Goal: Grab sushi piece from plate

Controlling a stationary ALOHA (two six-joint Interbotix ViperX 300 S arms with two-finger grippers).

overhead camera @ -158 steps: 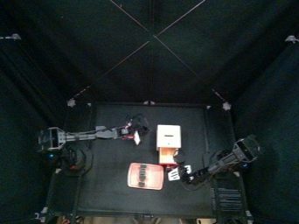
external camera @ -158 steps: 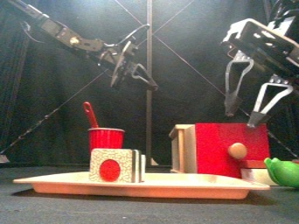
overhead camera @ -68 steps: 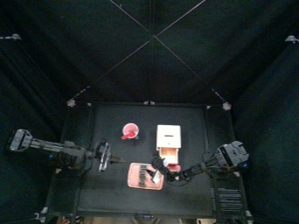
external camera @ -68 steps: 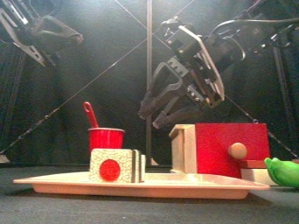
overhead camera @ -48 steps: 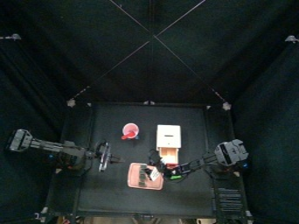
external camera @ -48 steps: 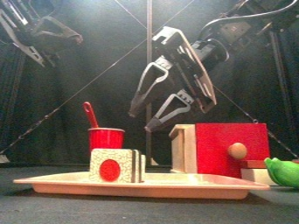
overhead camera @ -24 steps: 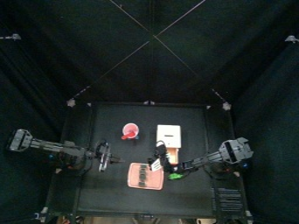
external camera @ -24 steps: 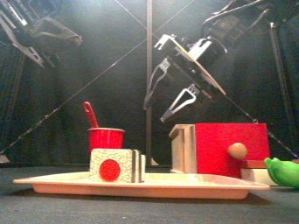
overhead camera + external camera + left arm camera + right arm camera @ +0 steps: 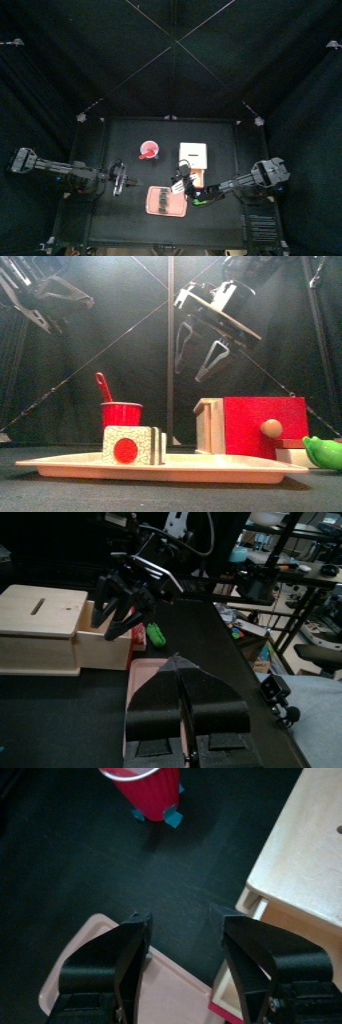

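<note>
The right claw (image 9: 203,354), jaws wide and empty, hangs high above the plate (image 9: 80,466), whose sushi piece (image 9: 131,445) sits below, toward the left arm's side.

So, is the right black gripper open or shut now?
Open: the right black gripper shows two jaws wide apart, with black table between them, nothing held.

We note the plate (image 9: 100,958) looks like smooth matt plastic in salmon pink. The box (image 9: 47,630) shows pale unfinished wood, with a matt red drawer front. The surface (image 9: 174,888) reads as black, finely rough. The cup (image 9: 144,786) appears glossy red plastic.
</note>
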